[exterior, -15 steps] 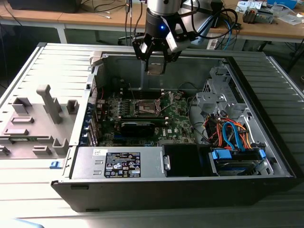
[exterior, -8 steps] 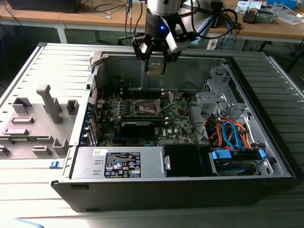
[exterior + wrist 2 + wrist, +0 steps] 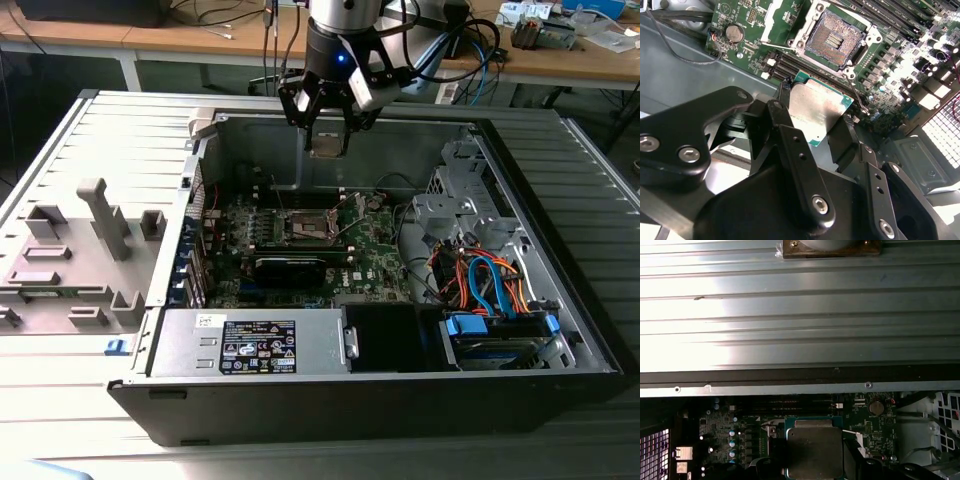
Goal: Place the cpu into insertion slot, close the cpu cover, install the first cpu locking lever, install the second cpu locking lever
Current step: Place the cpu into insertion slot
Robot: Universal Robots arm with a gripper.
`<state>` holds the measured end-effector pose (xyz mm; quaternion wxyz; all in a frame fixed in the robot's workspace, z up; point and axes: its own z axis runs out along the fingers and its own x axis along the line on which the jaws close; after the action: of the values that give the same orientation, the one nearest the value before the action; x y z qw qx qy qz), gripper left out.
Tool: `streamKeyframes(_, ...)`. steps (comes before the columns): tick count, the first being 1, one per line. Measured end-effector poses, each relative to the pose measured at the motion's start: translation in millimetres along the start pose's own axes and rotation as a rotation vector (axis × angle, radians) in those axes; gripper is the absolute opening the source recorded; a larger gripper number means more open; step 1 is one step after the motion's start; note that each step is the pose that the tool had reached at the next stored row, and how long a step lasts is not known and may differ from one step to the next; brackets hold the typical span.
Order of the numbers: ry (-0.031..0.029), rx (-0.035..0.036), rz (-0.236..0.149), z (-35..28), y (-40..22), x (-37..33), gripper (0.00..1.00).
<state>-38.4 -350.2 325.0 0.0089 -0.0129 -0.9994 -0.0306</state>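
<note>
**Item: cpu placement, step one of four.**

- Gripper [image 3: 327,122]: hangs over the open computer case [image 3: 560,330], near its far wall in the exterior view. Jaws clamped on the cpu, one on each opposite edge.
- Cpu [image 3: 327,142]: carried in the air, well above the motherboard [image 3: 375,250], touching nothing but the jaws. Its silver-grey top faces the cameras in both wrist views [image 3: 816,107] [image 3: 815,450], and it sits roughly level (a slight tilt cannot be ruled out).
- Insertion slot [image 3: 305,228]: empty, dark contact field exposed inside its shiny rim [image 3: 832,37]. In the second wrist view it lies apart from the chip, not beneath it.
- Cpu cover [image 3: 771,20]: appears hinged open beside the slot, leaving the opening free.
- Case: lies on its side on the ribbed grey desk [image 3: 60,400].

**Status (judgement):** first step in hand. Nothing is seated yet, and cover and levers are not yet dealt with.

**Handling note (judgement):** to do this step well, the chip wants squaring to the rim while high, with corners and edges parallel. The descent should be straight and level, since any sideways drag risks damaging the contact field. The grip should hold until the chip rests fully inside the rim.
</note>
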Motion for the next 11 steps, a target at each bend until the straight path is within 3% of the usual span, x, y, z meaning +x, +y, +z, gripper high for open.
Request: streamKeyframes(11, 0.0000, 0.0000, 0.000, 1.9, -0.2, 0.8, 0.55)
